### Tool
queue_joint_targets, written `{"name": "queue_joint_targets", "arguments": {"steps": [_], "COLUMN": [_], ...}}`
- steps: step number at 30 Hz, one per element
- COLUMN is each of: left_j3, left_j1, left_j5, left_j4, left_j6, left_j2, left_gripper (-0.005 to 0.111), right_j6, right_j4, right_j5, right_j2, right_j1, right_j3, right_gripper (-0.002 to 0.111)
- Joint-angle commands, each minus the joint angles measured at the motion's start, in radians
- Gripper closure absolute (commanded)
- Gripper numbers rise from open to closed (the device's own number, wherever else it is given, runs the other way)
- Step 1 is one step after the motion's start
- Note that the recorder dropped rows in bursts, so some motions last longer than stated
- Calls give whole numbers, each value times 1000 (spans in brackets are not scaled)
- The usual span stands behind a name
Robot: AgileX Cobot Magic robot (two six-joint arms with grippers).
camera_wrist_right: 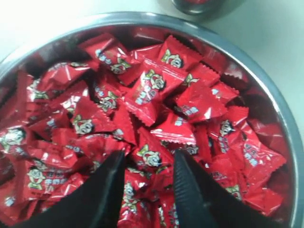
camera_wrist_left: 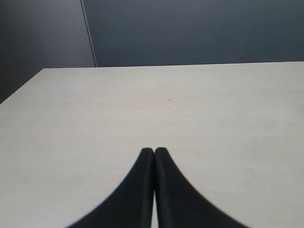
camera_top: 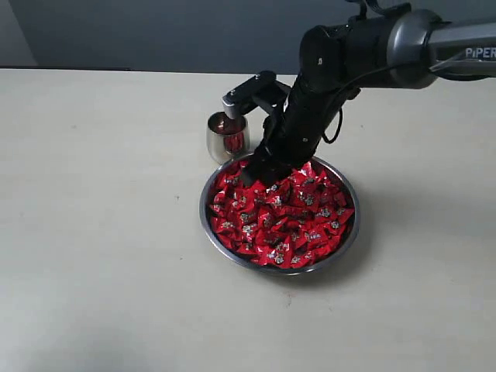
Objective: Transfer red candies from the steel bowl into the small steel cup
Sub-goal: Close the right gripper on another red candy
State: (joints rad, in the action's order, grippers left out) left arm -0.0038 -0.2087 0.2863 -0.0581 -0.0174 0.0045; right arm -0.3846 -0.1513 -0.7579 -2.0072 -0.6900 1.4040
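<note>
The steel bowl (camera_top: 346, 235) sits mid-table, heaped with red candies (camera_top: 294, 229). Just behind its far-left rim stands the small steel cup (camera_top: 219, 139), with red showing inside. My right gripper (camera_top: 257, 174) reaches down into the bowl's far-left part. In the right wrist view it (camera_wrist_right: 148, 160) is open, its two dark fingers (camera_wrist_right: 190, 190) straddling a red candy (camera_wrist_right: 151, 156) on top of the pile (camera_wrist_right: 156, 90), inside the bowl's rim (camera_wrist_right: 280, 118). The cup's base (camera_wrist_right: 199, 5) shows at the frame edge. My left gripper (camera_wrist_left: 154, 151) is shut, empty, over bare table.
The pale table (camera_top: 101, 232) stretches around the bowl and cup. A dark wall (camera_top: 155, 31) runs behind the table's far edge. The right arm (camera_top: 372, 46) comes in from the upper right over the bowl.
</note>
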Motion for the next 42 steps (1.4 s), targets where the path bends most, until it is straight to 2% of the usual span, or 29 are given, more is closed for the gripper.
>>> {"name": "queue_joint_targets", "arguments": {"steps": [1, 12, 22, 42], "left_j3": [4, 4, 4, 4], "left_j1": [5, 5, 5, 5], "left_j5": [-2, -2, -2, -2], "left_j4": [-6, -6, -6, -6], "left_j6": [-3, -3, -3, -3], "left_j2": [-4, -4, -4, -4], "left_gripper": [106, 106, 106, 106], "right_j6": [-8, -8, -11, -8], "right_j4": [78, 90, 78, 131], "right_j5": [5, -47, -47, -92], "right_j2": [-15, -73, -99, -123], "right_j1": [2, 2, -33, -31], "right_j3": [23, 95, 95, 95], "right_gripper": [74, 74, 74, 74]}}
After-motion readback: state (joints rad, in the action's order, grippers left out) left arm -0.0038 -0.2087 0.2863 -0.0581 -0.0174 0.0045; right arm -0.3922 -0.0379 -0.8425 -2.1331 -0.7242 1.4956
